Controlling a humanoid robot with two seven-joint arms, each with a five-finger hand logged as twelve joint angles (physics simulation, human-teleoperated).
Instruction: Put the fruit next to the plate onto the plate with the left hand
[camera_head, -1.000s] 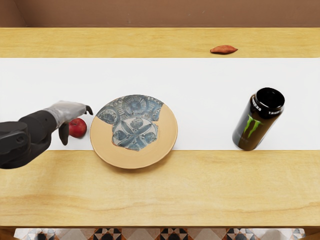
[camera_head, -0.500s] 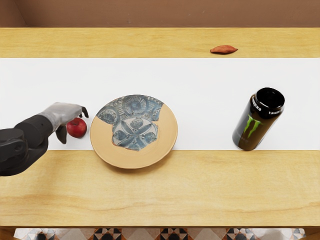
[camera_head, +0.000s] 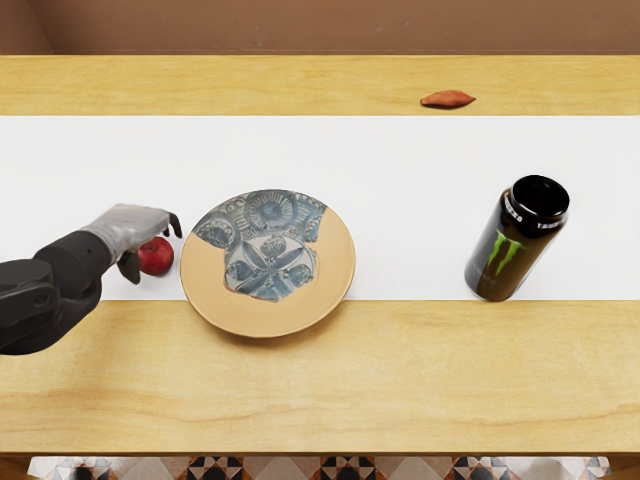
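Note:
A small red apple lies on the white runner just left of the tan plate with its blue-grey pattern. My left hand reaches in from the left edge and wraps the apple. Its thumb presses the fruit's left side, and the fingers arch over its top and back. The apple still rests on the cloth, apart from the plate's rim. The right arm is out of view.
A black energy-drink can stands upright on the runner to the right of the plate. A small orange-red item lies on the wooden strip at the back. Bare wood runs along the front.
The left hand has dropped closer onto the apple and its thumb has curled in against the fruit. The apple and plate have not moved.

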